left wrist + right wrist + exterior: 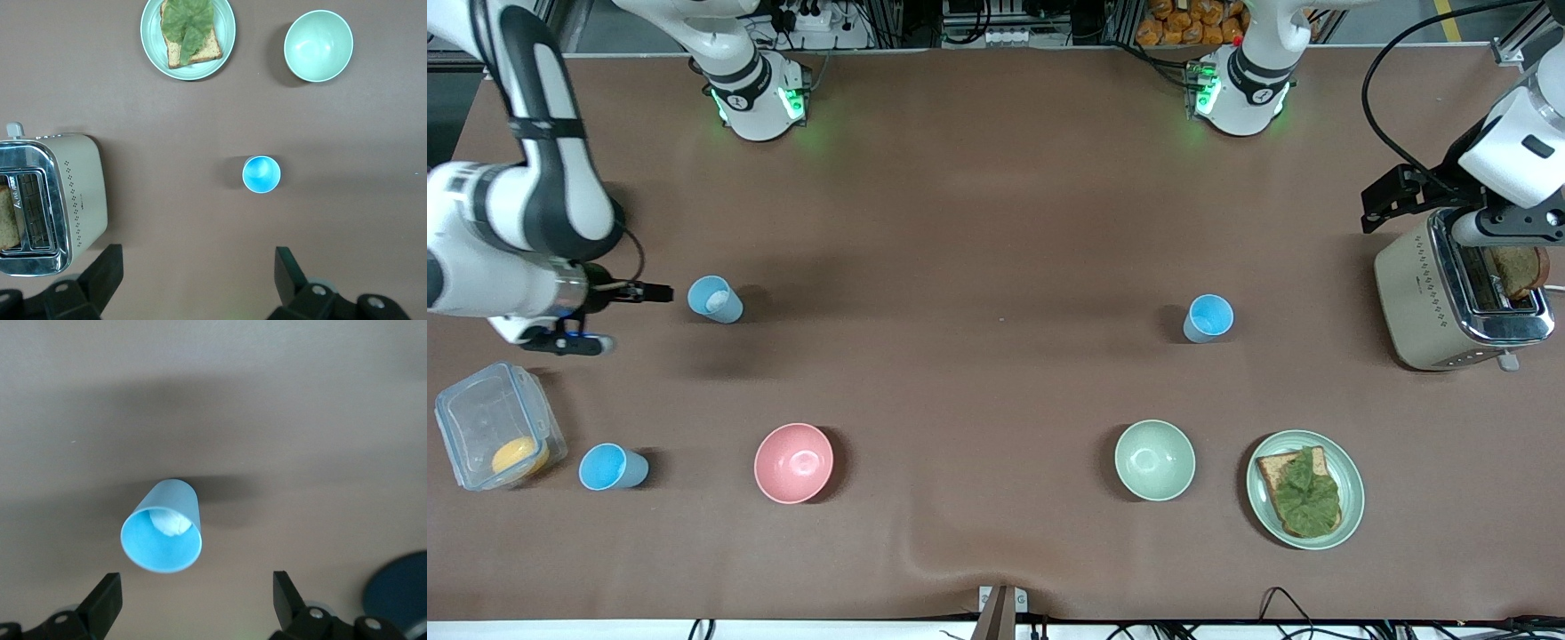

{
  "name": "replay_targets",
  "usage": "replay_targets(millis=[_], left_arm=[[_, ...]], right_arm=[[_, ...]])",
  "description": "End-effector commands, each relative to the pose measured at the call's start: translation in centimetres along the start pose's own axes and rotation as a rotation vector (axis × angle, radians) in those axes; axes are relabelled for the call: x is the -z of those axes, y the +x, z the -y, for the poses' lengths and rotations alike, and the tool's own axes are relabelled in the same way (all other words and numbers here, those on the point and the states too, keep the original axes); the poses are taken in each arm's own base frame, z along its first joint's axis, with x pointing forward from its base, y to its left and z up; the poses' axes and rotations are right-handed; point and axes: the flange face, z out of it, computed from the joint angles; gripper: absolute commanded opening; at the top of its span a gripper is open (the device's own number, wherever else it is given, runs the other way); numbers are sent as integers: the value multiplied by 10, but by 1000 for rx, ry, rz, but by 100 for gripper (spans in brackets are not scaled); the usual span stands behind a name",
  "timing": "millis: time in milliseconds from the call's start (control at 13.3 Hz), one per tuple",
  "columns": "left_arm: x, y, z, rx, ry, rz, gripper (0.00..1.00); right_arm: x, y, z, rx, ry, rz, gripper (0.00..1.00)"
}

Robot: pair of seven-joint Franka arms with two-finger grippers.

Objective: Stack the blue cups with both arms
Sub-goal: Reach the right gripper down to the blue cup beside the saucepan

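Nearest the front camera, a pale green plate (1352,484) carries a slice of toast topped with a lettuce leaf (1305,493), toward the left arm's end of the brown tabletop (978,204). Beside it sits a pale green bowl (1154,460), and a pink bowl (793,462) stands farther along toward the right arm's end. Next comes one blue cup (612,468), upright, just beside a clear lidded food box (489,427) with something orange inside.

Farther from the camera, a second blue cup (714,299) stands near the right arm's end, and a third blue cup (1208,318) stands toward the left arm's end, well apart from the others. All three cups are separate and none is stacked.

Right hand (200,600) hangs low near the second cup, its fingers (103,600) spread wide apart and holding nothing; in the right wrist view that cup (162,527) shows between the two fingers with something white at its bottom.

Left hand (193,280) is raised at its end of the tabletop, above a cream toaster (1449,293) with a slice of bread in its slot. Its fingers (290,273) are likewise apart and empty, and the left wrist view looks down on the third cup (261,174), the green bowl (318,45) and the plate (150,30).
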Motion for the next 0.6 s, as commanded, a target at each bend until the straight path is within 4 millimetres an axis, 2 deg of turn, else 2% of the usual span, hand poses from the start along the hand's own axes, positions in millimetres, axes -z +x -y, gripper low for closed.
replay_targets(millis=[0,226,377,527], left_arm=[[4,-1,0,15,9,4,100],[4,-1,-1,15,7,3,100],[4,-1,0,15,9,4,100],[4,-1,-6,9,8,4,100]], right_arm=[[-28,-11,16,38,2,-10,100],[-57,0,9,87,-1,19,100],[-67,3,-5,100,7,26,100],[-72,5,-6,98,10,32,100]])
